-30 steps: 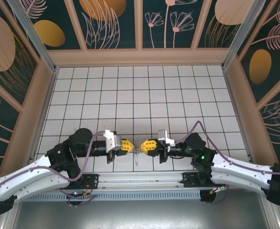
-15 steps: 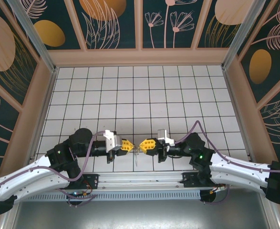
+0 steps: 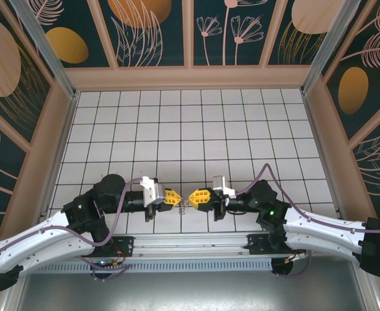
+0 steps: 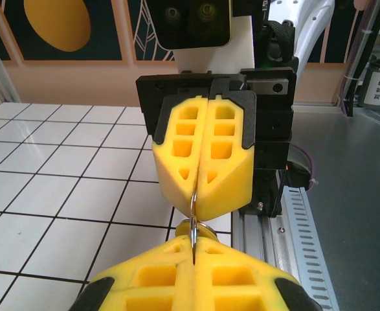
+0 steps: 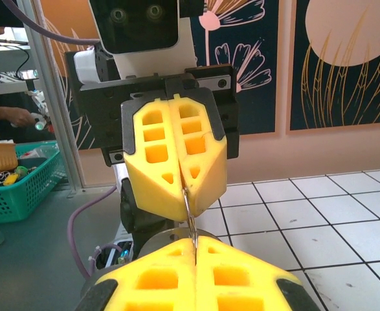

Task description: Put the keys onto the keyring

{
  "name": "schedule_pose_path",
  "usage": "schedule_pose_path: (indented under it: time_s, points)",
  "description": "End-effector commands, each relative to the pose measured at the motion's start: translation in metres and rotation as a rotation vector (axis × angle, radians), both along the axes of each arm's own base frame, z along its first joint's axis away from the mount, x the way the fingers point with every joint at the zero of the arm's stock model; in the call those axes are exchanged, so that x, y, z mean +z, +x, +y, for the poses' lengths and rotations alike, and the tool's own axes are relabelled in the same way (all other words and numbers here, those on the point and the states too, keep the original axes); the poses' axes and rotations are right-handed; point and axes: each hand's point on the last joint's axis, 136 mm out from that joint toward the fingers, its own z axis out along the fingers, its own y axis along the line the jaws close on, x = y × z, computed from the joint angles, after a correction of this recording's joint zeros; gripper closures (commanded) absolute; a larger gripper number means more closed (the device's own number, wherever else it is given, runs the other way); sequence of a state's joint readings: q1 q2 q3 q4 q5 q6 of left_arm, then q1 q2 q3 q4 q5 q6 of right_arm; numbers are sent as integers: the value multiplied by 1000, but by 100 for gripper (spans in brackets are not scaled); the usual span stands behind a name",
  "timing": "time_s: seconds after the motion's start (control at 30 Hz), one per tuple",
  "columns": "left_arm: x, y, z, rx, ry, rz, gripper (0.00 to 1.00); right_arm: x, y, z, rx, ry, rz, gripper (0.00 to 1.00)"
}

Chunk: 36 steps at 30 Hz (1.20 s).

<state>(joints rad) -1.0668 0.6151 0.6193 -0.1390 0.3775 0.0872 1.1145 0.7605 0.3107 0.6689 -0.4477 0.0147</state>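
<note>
The left gripper [image 3: 178, 197] points rightward well above the near tiles of the table [image 3: 196, 129]. Its yellow fingers are pressed together on one end of the keys [image 4: 193, 223], a thin sliver of metal bridging the small gap between the two tips. The sliver's long axis runs left to right from one gripper to the other, and it stands edge-on to both wrist cameras. The right gripper [image 3: 191, 197] faces it tip to tip, its jaws likewise clamped on the other end.
</note>
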Motion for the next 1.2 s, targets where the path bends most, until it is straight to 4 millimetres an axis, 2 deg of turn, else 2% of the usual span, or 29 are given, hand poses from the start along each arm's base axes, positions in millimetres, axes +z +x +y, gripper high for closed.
schedule_pose_path:
  time_s: [0.0, 0.53, 1.17]
  points:
    - [23, 2, 1, 6, -56, -53, 100, 18, -6, -1, 26, 62, -21, 100]
    - [25, 2, -1, 1, -57, -53, 100, 17, -8, -1, 36, 66, -23, 100]
    - [24, 2, 0, 5, -53, -54, 100, 11, 0, 0, -5, 51, -3, 100]
